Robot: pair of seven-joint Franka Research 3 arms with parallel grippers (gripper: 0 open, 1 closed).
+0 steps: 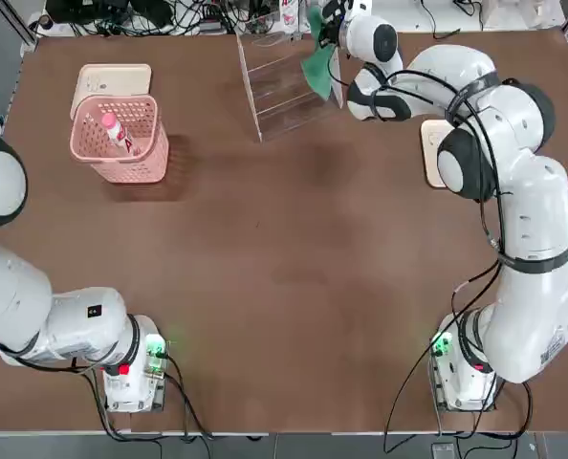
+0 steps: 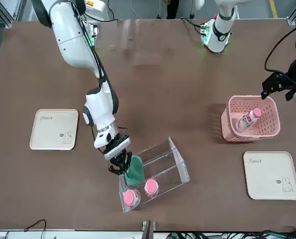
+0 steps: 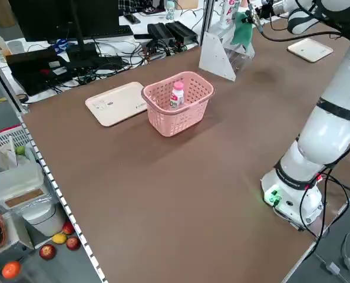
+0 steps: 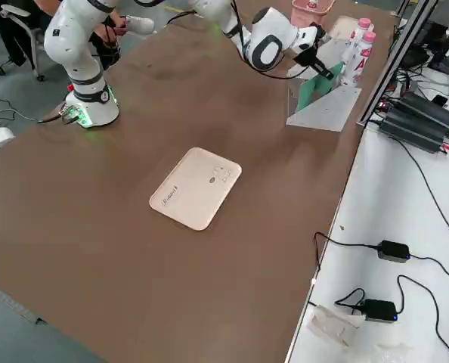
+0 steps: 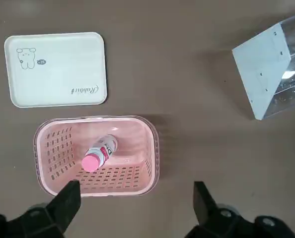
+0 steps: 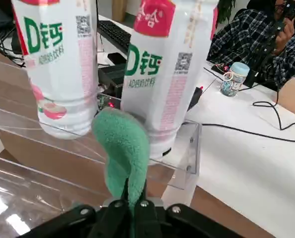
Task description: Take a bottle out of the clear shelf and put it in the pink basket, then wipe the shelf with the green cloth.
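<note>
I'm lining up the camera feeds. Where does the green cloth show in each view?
Top: green cloth at the upper middle, held by the right end effector.
Front: lower middle, in the clear shelf.
Left side: top right.
Right side: upper right.
Left wrist: not in it.
Right wrist: centre, before two bottles.
Shared landmark: the clear shelf.

Right arm stretched to far side of surface, right gripper (image 2: 119,162) pinched tight on green cloth (image 2: 134,170). Left arm bent back at left edge, left gripper (image 5: 132,204) held high, fingers spread wide, empty.
</note>
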